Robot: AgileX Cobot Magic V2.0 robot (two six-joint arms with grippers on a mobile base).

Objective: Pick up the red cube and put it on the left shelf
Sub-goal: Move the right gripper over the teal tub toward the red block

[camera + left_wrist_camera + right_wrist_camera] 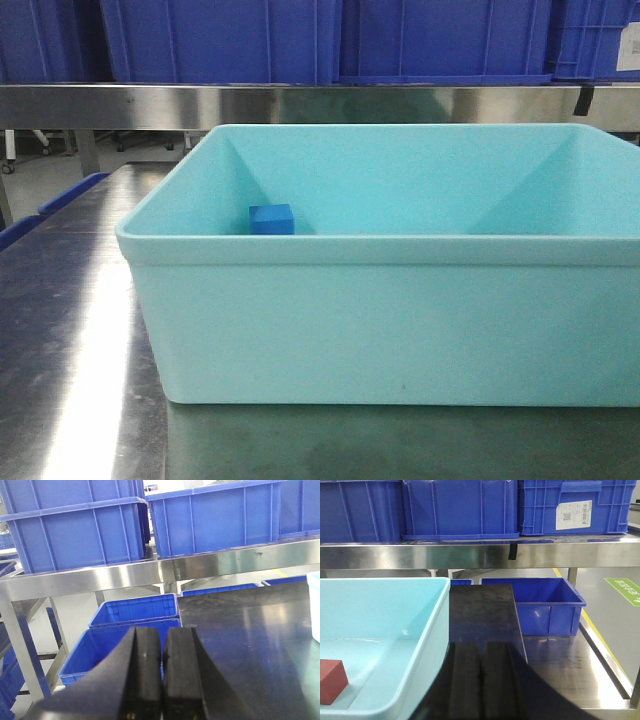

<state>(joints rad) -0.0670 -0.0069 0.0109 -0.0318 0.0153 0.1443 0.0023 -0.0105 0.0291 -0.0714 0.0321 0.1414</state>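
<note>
Matte red cube (331, 680) lower left in smooth aqua tub (432, 625) (glossy plastic); left tool (162, 675), right tool (481, 680) both pressed together.

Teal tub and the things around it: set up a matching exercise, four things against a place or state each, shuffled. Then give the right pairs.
Things:
1. teal tub
2. red cube
3. white-labelled blue crate
4. left gripper

Places or states:
a. shut, holding nothing
b. on the shelf
c. on the steel tabletop
d. inside the tub

Pairs: 1-c, 2-d, 3-b, 4-a.
</note>
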